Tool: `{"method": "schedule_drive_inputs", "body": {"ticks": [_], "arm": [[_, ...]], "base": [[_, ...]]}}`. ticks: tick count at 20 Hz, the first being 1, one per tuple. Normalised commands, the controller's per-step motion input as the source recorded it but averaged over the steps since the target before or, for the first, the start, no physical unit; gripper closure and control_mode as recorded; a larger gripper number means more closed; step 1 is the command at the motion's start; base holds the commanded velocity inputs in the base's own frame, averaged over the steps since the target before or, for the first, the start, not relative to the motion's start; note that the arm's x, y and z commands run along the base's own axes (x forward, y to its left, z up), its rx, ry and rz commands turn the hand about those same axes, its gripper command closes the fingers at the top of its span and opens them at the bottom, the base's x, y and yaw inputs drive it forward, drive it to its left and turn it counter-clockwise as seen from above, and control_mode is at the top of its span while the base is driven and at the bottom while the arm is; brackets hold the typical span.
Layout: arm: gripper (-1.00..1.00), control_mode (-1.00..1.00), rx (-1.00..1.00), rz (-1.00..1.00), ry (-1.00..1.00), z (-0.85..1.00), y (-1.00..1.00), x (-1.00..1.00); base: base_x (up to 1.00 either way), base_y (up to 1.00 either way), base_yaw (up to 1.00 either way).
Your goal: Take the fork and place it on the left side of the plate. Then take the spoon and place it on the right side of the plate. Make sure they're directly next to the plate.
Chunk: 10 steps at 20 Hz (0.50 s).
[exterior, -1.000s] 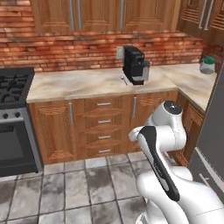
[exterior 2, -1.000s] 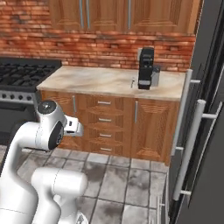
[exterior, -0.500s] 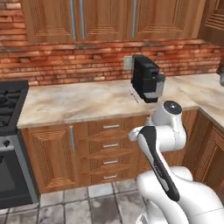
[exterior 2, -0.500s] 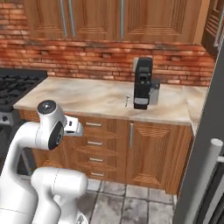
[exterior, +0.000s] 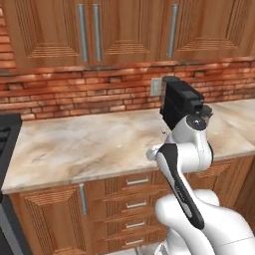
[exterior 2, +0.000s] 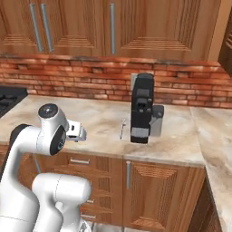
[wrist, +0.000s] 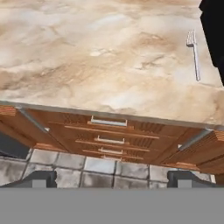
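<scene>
The tool [wrist: 111,178] is wide open and holds nothing. The fork [wrist: 194,53] lies on the surface [wrist: 87,57] beside the black coffee machine [exterior 2: 142,108].

A black coffee machine [exterior 2: 142,108] stands on the marble counter [exterior: 84,144] above wooden drawers [wrist: 105,135].

Beige marble-look countertop [wrist: 87,57] looked smooth, polished; slim grey metal fork [wrist: 194,52] dull; brown wooden drawers [wrist: 109,135] matt, metal handles; black coffee machine [exterior 2: 142,108] semi-gloss plastic.
</scene>
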Motion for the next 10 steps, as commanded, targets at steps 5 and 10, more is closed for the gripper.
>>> {"method": "schedule_drive_inputs", "body": {"ticks": [5,10], "arm": [[-1.0,1.0,0.0,0.0,0.0,0.0,0.0,0.0],[-1.0,1.0,0.0,0.0,0.0,0.0,0.0,0.0]], "base": [[0.98,0.0,-0.05],[0.65,0.0,-0.02]]}}
